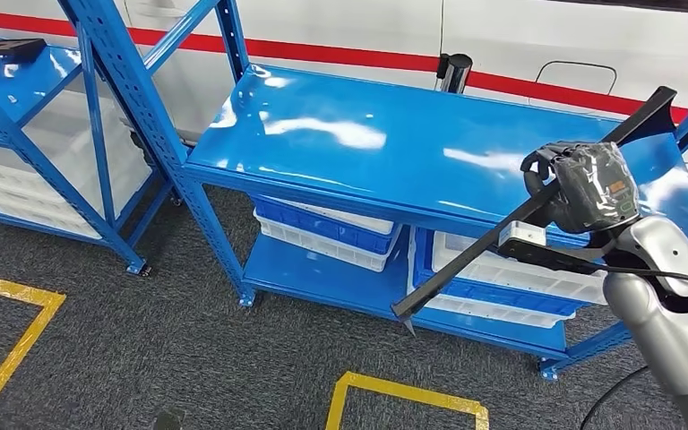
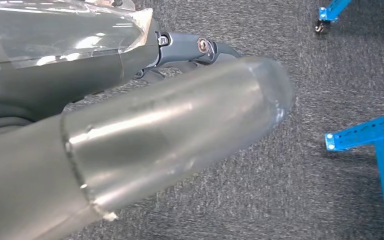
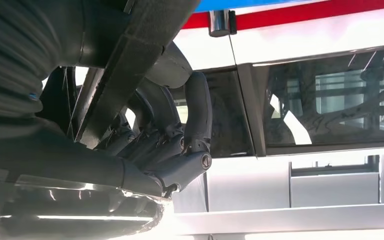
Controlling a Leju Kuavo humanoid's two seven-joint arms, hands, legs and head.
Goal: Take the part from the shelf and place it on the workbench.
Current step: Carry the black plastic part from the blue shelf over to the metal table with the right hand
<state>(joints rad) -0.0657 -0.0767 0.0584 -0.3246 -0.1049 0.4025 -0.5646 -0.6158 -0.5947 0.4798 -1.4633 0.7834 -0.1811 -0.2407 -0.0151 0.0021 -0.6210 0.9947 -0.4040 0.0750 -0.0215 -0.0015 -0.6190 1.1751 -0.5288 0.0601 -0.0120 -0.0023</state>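
One blue workbench point(image 1: 340, 134) was seen bare on top. A long black part point(image 1: 466, 260) was held slantwise over its front right edge, gripped by the right hand point(image 1: 582, 188); the taking was judged done, the placing left. The left hand's point(image 2: 190, 50) state could not be told.

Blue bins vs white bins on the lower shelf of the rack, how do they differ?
The blue bins are solid blue plastic; the white bins look pale and translucent. In the left stack a blue bin sits on top of a white one; in the right stack the white bin is uppermost, with a blue band under it. Both kinds are shallow rectangular trays, stacked under the blue top shelf.
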